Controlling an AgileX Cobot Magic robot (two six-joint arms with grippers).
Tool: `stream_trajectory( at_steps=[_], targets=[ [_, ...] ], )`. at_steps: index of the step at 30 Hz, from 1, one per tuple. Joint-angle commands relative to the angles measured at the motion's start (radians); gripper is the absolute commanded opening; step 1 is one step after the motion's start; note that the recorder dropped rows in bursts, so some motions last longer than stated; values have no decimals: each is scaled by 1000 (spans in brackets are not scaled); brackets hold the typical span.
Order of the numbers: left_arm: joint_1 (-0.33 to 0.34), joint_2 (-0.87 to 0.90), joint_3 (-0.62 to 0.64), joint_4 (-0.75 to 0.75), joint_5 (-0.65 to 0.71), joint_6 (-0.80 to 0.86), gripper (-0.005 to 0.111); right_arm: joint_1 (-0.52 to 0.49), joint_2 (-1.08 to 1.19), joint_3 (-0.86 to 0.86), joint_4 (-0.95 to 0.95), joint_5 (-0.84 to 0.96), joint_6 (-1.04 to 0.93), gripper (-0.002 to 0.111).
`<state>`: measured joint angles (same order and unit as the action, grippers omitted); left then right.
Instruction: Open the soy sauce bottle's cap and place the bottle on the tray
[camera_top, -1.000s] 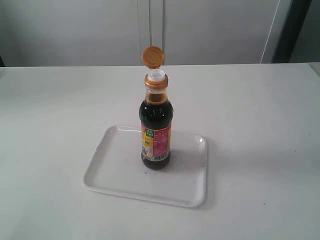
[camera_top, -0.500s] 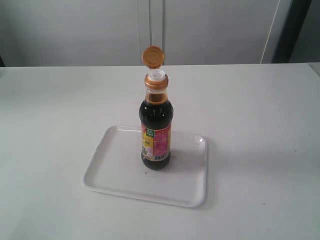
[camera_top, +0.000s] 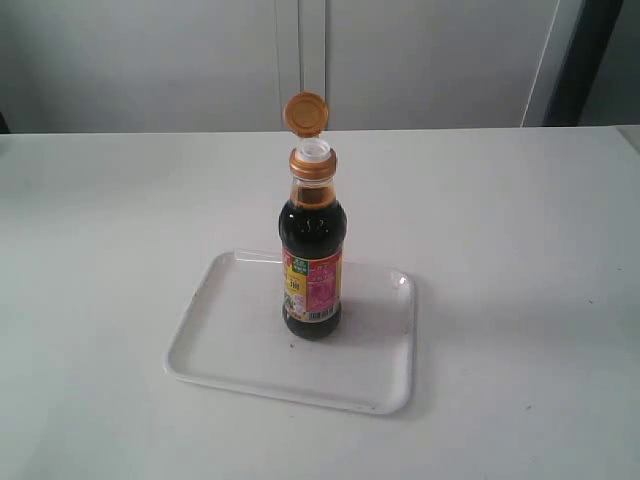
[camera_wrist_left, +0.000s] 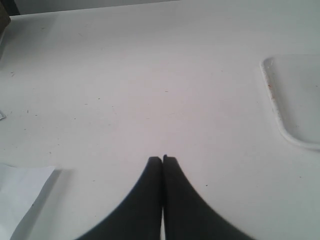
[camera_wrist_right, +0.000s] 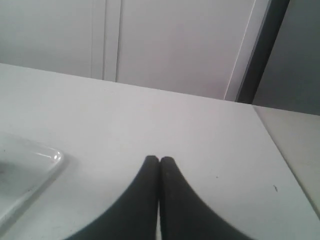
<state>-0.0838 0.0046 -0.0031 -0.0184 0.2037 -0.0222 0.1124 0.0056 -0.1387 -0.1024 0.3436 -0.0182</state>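
Note:
The soy sauce bottle (camera_top: 311, 260) stands upright in the white tray (camera_top: 230, 340), near its middle. Its orange-gold cap (camera_top: 305, 113) is flipped up on its hinge, and the white spout (camera_top: 314, 150) shows beneath it. Neither arm appears in the exterior view. My left gripper (camera_wrist_left: 162, 159) is shut with nothing in it, over bare table, and a corner of the tray (camera_wrist_left: 295, 100) lies off to one side of it. My right gripper (camera_wrist_right: 159, 159) is also shut and empty, with a tray corner (camera_wrist_right: 30, 165) showing beside it.
The white table (camera_top: 520, 250) carries the tray. A white sheet of paper (camera_wrist_left: 20, 192) lies on the table in the left wrist view. A pale wall with a dark vertical strip (camera_wrist_right: 260, 50) stands behind the table's far edge.

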Motion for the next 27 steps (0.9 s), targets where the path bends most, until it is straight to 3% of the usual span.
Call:
stream_trajectory(
  at_steps=[1, 14, 27],
  targets=[
    [3, -5, 3, -11, -3, 1, 0, -4, -6, 42, 5, -3, -2, 0],
    [3, -5, 3, -11, -3, 1, 0, -4, -6, 139, 47, -94, -2, 0],
    [3, -5, 3, -11, -3, 1, 0, -4, -6, 139, 47, -32, -4, 0]
  ],
)
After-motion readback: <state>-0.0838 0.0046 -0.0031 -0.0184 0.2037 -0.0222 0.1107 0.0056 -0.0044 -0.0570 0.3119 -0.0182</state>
